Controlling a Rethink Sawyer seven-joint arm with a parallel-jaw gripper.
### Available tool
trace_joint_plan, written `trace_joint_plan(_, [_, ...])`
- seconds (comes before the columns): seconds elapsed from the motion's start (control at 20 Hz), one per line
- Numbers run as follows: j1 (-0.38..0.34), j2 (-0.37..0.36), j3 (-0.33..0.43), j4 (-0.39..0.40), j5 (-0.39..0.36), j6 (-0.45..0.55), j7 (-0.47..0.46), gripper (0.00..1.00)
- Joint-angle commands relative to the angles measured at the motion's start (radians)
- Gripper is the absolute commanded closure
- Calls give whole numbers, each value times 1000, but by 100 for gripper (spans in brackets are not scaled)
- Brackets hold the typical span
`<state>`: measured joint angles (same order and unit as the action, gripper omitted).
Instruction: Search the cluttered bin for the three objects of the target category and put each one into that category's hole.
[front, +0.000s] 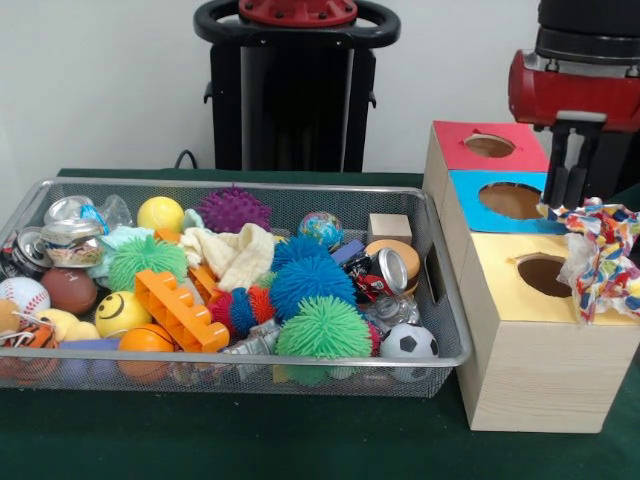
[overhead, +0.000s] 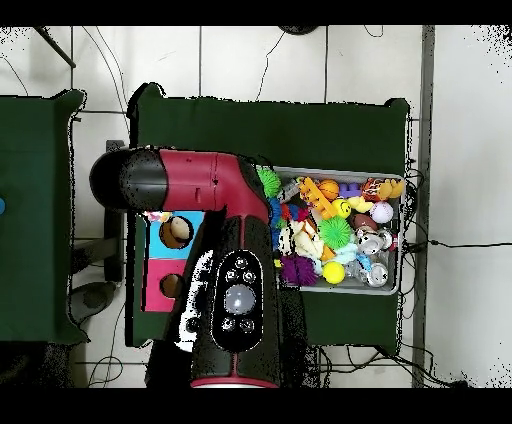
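My gripper (front: 570, 203) hangs at the right, above the pale wooden box, and is shut on a spotted cloth piece (front: 600, 252). The cloth dangles just right of the yellow-surrounded hole (front: 543, 274), over the box's right edge. The wire mesh bin (front: 250, 357) stands to the left, full of toys. I see no other spotted cloth among them. In the overhead view the arm (overhead: 225, 260) covers the gripper and the yellow hole; the bin (overhead: 400, 245) lies to its right.
The blue-surrounded hole (front: 512, 200) and the red-surrounded hole (front: 490, 145) lie behind the yellow one. In the bin are a cream cloth (front: 235, 255), a mint-green cloth (front: 125, 238), spiky balls, an orange block (front: 180, 310) and a small football (front: 408, 343).
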<state>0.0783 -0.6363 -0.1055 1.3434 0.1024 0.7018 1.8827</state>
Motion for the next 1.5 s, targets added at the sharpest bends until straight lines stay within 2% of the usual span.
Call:
trace_joint_plan(0.05, [-9,18,102,157,29,-18,117,100])
trace_joint_plan(0.5, [14,21,84,131,18,-9,146,100])
trace_joint_plan(1.0, [25,6,84,154,33,-6,159,100])
trace_joint_plan(1.5, [41,34,83,148,44,-50,182,100])
